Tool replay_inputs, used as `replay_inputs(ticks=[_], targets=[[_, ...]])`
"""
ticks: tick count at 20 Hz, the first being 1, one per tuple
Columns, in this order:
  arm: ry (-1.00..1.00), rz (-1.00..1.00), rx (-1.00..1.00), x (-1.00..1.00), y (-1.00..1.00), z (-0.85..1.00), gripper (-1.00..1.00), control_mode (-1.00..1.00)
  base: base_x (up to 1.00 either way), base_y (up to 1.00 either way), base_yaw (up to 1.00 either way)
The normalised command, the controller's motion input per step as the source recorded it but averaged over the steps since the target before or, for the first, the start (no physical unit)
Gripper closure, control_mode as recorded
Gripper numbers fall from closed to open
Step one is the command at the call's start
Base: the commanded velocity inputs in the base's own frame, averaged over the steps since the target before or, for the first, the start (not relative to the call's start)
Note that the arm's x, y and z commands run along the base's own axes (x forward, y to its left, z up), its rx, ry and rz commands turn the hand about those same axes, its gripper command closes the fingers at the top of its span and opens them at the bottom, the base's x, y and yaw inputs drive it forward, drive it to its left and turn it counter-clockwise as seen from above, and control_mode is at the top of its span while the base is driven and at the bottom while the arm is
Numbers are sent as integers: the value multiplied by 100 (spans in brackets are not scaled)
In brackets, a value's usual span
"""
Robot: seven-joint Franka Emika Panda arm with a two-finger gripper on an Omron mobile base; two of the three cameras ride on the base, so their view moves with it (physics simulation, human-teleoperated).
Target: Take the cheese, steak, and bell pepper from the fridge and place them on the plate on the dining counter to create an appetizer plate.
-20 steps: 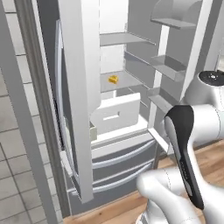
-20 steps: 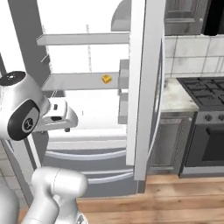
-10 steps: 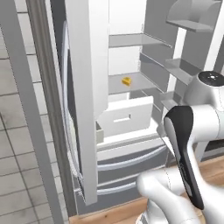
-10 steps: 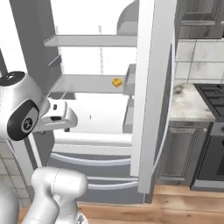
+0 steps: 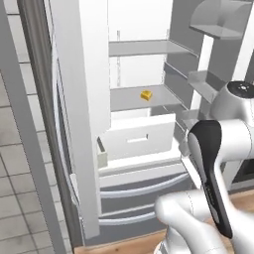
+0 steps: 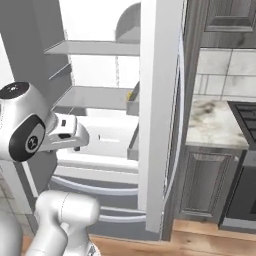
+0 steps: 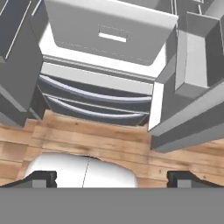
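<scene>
The fridge stands open in front of me, white inside with pale grey shelves. On its middle shelf lies the cheese, a small yellow wedge; a yellow sliver of the cheese peeks past the right door's edge. Below the shelf a white drawer is pulled out a little. My gripper is open and holds nothing. It points down at the wooden floor in front of the freezer drawers, well below the cheese. The steak, bell pepper, plate and dining counter are out of view.
The left fridge door swings out toward me, a small bin low on it. The right door stands edge-on with grey bins. A dark cabinet under a marble counter and a stove lie to the right.
The whole picture has shifted and grown: the base has moved, bringing the open fridge nearer and more central. The arm keeps its pose and the gripper stays open.
</scene>
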Motion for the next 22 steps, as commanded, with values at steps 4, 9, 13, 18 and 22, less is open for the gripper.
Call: replay_inputs(ticks=[4, 9, 13, 18, 22], targets=[[0, 0, 0, 0, 0, 0, -100, 100, 80, -8, 17], [0, 0, 0, 0, 0, 0, -100, 100, 67, -10, 16], [0, 0, 0, 0, 0, 0, -100, 100, 26, -26, 14], [0, 0, 0, 0, 0, 0, -100, 100, 14, -9, 8], [0, 0, 0, 0, 0, 0, -100, 100, 18, 0, 0]])
